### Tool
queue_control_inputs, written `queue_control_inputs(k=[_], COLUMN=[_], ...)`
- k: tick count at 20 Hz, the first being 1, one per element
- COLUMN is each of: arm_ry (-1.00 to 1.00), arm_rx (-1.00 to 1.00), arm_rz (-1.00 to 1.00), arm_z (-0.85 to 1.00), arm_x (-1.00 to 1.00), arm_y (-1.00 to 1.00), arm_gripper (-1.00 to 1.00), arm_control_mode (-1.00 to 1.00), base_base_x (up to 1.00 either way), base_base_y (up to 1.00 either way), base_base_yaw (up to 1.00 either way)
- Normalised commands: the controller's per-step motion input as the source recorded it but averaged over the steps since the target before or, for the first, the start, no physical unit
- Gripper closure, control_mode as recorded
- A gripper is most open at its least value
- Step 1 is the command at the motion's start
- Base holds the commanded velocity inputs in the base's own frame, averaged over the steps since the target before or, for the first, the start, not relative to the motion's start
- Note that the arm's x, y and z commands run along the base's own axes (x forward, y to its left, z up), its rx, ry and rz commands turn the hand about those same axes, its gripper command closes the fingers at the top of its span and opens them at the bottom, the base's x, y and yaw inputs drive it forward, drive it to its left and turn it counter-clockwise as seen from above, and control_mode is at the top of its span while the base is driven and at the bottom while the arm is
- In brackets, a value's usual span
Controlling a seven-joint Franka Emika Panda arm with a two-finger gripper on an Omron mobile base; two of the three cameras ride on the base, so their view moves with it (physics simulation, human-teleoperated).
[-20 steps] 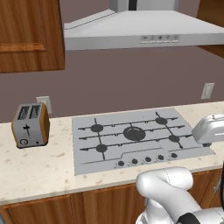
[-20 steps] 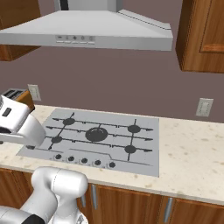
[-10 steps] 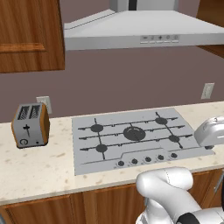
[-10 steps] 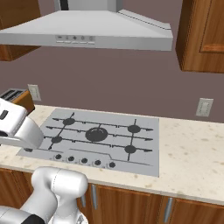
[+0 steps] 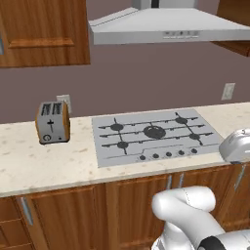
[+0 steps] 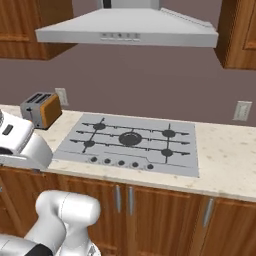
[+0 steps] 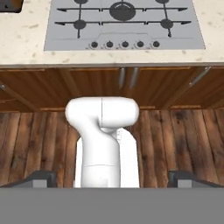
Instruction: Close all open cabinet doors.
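- At twelve o'clock from the base: a hob (image 5: 155,135) set into a pale counter (image 5: 53,163), under a steel hood (image 5: 168,27). The base faces this stretch squarely, so both base views look forward and down over it.
- At ten o'clock: a toaster (image 5: 52,122) near the wall, just below a socket (image 5: 63,102), presumably placed there for its lead.
- At ten to eleven o'clock, high: one cabinet door (image 5: 44,30); only its lower part shows, and whether it stands open or shut cannot be told.
- At one to two o'clock, high: a second door (image 6: 245,32), likewise cropped; it appears flush with its cabinet and shut.
- Gripper (image 7: 112,179): its tips stand wide apart at the bottom of the hand view, holding nothing. It looks straight down past the lower cupboard fronts (image 7: 127,85) to the plank floor (image 7: 175,135), a raised, folded pose well apart from either door.
- Judgement: no door is yet engaged; the reach toward a door is to come.
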Motion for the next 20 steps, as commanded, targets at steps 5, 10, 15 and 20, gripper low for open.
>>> queue_control_inputs(k=[5,10,15,20], arm_ry=[0.0,0.0,0.0,0.0], arm_rx=[0.0,0.0,0.0,0.0], arm_rz=[0.0,0.0,0.0,0.0], arm_z=[0.0,0.0,0.0,0.0], arm_x=[0.0,0.0,0.0,0.0], arm_y=[0.0,0.0,0.0,0.0], arm_gripper=[-1.0,-1.0,-1.0,-1.0], arm_control_mode=[1.0,1.0,1.0,1.0], base_base_x=[-0.13,0.0,0.0,0.0], base_base_y=[1.0,1.0,1.0,1.0], base_base_yaw=[0.0,0.0,-0.02,0.0])
